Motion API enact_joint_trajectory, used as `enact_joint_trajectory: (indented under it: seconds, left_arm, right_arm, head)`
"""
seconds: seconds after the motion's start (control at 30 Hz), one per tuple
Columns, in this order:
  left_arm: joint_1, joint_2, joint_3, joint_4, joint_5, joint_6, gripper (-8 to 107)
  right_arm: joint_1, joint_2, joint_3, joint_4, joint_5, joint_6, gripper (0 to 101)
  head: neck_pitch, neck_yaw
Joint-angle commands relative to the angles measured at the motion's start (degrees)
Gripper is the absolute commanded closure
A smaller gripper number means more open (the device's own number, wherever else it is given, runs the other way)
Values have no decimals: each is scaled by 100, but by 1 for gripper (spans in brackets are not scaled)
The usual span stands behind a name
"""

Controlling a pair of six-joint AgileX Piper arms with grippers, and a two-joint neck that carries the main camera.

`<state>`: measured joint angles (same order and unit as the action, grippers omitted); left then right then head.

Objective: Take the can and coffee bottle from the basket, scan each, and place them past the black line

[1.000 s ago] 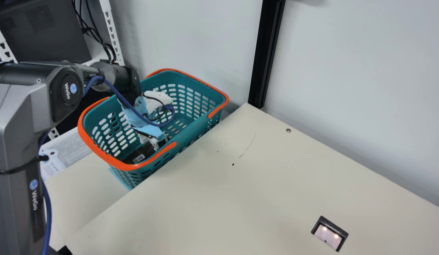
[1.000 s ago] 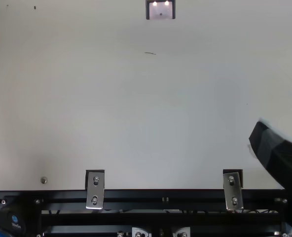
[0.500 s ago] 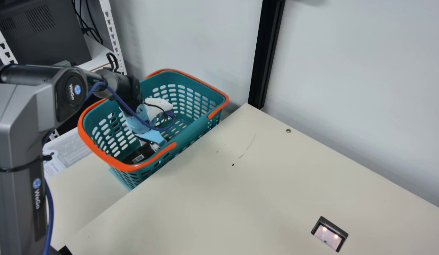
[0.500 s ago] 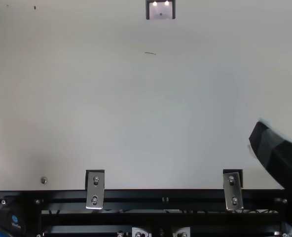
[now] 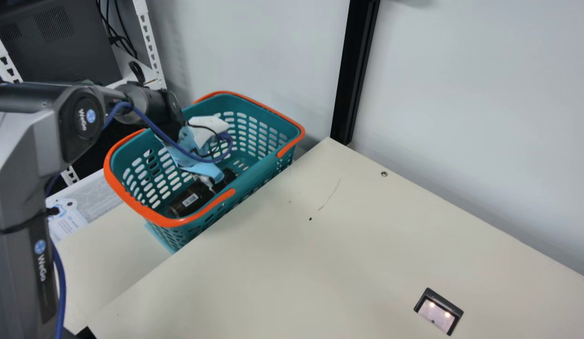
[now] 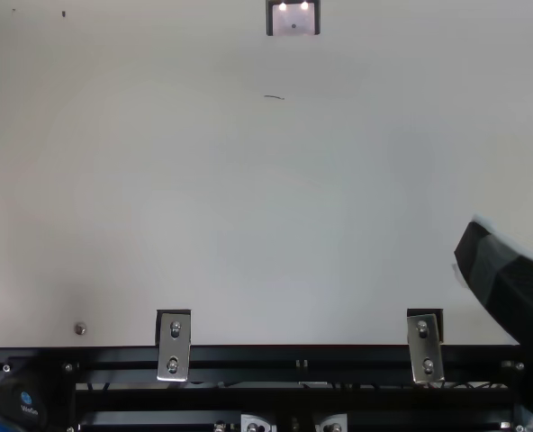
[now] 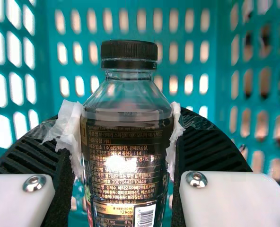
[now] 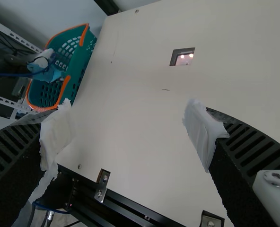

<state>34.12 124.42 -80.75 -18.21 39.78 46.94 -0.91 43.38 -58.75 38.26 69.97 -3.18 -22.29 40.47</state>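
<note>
In the main view my left gripper reaches down inside the teal basket, at the dark coffee bottle. The left wrist view has my left gripper shut on the coffee bottle around its upper body, one taped finger pressed to each side. Its black cap stands clear of the fingers, and a label with a barcode faces that camera. At the right edge of the top view is part of my right gripper, above the table. The right wrist view gives my right gripper open, nothing between its fingers.
A small scanner with a lit window is set in the cream table. The basket stands beyond the table's edge, by the wall and a shelf rack. A black upright post rises at the table's corner.
My left arm dipped a little, then rose and drew back slightly. The bottle has come up with the gripper inside the basket, so more of it is visible. The right arm has stayed still.
</note>
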Motion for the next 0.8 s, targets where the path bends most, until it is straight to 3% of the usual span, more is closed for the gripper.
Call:
enact_joint_trajectory:
  seconds: [0.0,0.43,0.77]
  left_arm:
    - [20,-318,39,-358,-58,177,89]
    - [32,-2074,122,-2262,-401,975,89]
    - [-198,-3173,330,-3833,-162,977,89]
  right_arm:
    - [0,0,0,0,0,0,0]
    - [0,0,0,0,0,0,0]
    - [0,0,0,0,0,0,0]
  head:
    - [-123,105]
    - [-123,105]
    - [-123,105]
